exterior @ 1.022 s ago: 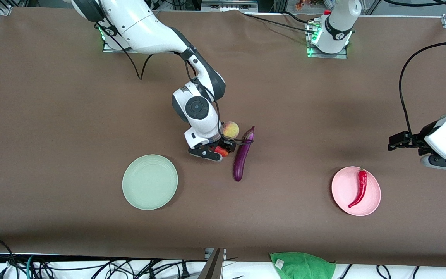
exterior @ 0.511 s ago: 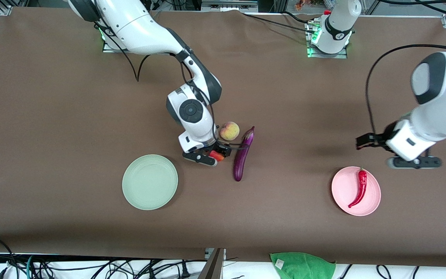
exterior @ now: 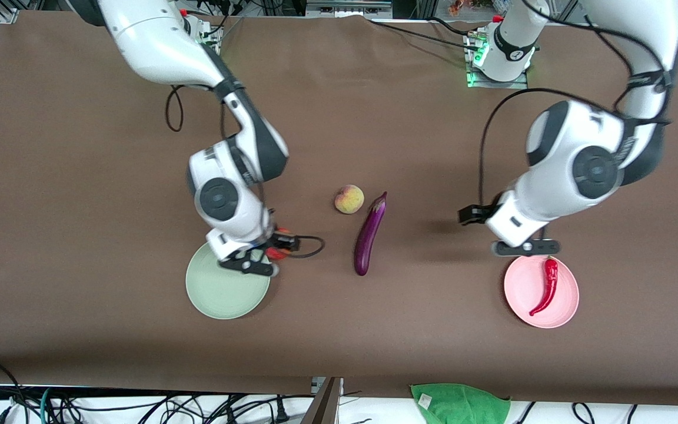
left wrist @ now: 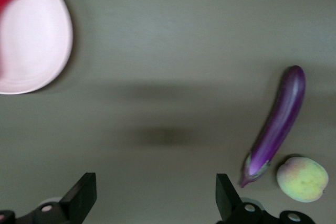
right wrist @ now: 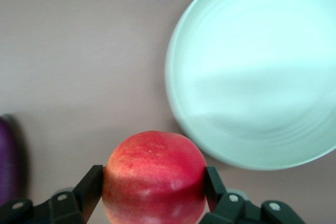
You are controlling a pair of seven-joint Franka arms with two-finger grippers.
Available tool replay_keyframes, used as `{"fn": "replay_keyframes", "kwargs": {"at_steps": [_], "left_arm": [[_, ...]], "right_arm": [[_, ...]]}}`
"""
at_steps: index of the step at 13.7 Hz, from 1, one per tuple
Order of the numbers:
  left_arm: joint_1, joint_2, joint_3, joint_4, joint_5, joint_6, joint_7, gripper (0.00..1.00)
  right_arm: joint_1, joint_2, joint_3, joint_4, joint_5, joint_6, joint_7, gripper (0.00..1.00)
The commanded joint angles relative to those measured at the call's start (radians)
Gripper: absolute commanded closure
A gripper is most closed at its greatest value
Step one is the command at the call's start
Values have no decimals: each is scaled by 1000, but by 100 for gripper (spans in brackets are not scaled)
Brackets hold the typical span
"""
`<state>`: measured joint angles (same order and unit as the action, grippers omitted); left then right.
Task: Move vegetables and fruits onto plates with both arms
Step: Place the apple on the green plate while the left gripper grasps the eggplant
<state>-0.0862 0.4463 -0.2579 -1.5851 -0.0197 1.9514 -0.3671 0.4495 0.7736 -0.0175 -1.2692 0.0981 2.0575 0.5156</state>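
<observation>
Right tool (exterior: 259, 259) clamped on the red apple (right wrist: 154, 177), over the mint green plate (exterior: 221, 294) rim nearest the eggplant (exterior: 369, 232): delivery step, I'd say; next, centre it and release. Left tool (left wrist: 155, 203), jaws apart, hangs between the eggplant and pink plate (exterior: 530, 300). Apple's glossy, round, yellow-flecked
</observation>
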Motion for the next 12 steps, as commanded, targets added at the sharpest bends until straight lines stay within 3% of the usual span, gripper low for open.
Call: {"fn": "replay_keyframes", "kwargs": {"at_steps": [1,5,8,9,12], "left_arm": [[-62,58,-3,4,21,84,-26,0],[-158,162,-3,5,23,291,-117,0],[-196,225,-3,8,23,406,-119,0],[-213,251,-3,8,26,432,-121,0],[-234,308,-3,34,64,478,-156,0]], "right_arm": [[-96,-10,16,17,-8,-42,-194,62],[-178,21,16,28,-12,3,-377,56],[-180,39,16,13,-12,12,-370,49],[-178,41,16,13,-12,22,-370,43],[-175,41,16,13,-14,24,-376,12]]}}
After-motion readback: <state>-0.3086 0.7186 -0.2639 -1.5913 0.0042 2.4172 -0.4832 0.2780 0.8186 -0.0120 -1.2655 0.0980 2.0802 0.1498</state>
